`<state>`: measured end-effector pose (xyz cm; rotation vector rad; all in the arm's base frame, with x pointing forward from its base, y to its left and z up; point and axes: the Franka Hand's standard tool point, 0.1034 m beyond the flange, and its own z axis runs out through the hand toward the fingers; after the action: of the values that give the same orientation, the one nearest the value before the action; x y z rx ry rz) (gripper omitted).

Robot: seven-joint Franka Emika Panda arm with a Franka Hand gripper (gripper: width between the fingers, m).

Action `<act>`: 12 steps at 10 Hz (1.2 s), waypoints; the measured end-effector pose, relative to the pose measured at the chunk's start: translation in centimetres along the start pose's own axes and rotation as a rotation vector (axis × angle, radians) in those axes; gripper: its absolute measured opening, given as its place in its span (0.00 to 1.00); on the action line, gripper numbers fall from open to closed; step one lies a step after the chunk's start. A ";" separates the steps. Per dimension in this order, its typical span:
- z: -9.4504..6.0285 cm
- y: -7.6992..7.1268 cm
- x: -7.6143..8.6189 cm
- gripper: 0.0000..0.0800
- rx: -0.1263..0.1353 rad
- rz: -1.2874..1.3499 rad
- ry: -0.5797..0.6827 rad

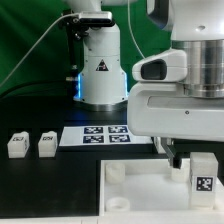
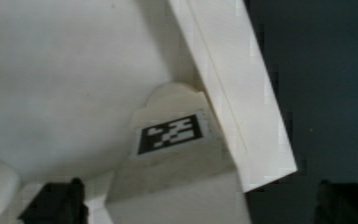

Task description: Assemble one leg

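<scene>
A white leg (image 1: pixel 202 176) with a black-and-white tag stands upright at the near corner of the large white tray-like part (image 1: pixel 135 190), on the exterior view's right. My gripper (image 1: pixel 192 160) is right over it. In the wrist view the leg (image 2: pixel 172 135) lies between my dark fingertips (image 2: pixel 55 203), with a gap showing beside it. The jaws stand wide apart, so my gripper (image 2: pixel 197 208) is open around the leg. The leg stands beside the tray-like part's raised rim (image 2: pixel 229 90). Two more legs (image 1: pixel 17 144) (image 1: pixel 47 142) lie at the exterior view's left.
The marker board (image 1: pixel 100 135) lies flat in the middle of the black table. The arm's white base (image 1: pixel 100 70) stands behind it. The arm's bulky white link (image 1: pixel 185 85) fills the exterior view's upper right.
</scene>
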<state>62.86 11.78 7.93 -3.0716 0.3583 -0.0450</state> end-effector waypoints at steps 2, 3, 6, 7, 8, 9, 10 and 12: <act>0.0 0.1 0.0 0.81 -0.001 -0.112 0.003; 0.0 0.1 0.0 0.81 -0.001 -0.111 0.003; 0.0 0.1 0.0 0.48 -0.001 -0.102 0.003; 0.0 0.1 0.0 0.36 -0.001 -0.062 0.003; 0.1 0.1 0.0 0.36 0.000 -0.045 0.003; 0.1 0.2 0.1 0.36 0.000 0.050 0.003; 0.0 0.2 0.1 0.36 -0.001 0.123 0.003; 0.1 0.4 0.1 0.36 -0.007 0.538 0.003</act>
<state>62.92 11.38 7.79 -2.8675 1.1627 -0.0272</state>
